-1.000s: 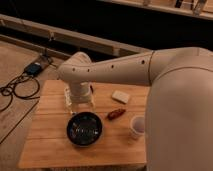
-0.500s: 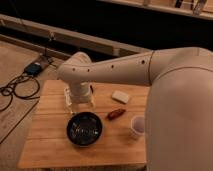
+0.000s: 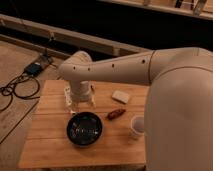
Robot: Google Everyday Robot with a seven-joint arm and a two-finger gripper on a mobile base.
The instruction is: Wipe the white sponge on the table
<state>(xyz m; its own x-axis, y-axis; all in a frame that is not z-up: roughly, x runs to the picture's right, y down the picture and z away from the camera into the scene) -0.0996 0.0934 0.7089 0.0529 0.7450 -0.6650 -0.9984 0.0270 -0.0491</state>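
The white sponge lies flat on the far middle of the wooden table, touching nothing. My gripper hangs from the big white arm over the far left part of the table, pointing down, well above the top. It is about a hand's width left of the sponge and apart from it. The arm hides what lies under the gripper.
A black bowl sits just in front of the gripper. A small red-brown item lies in front of the sponge. A white cup stands at the right beside my arm. Cables and a blue device lie on the floor at left.
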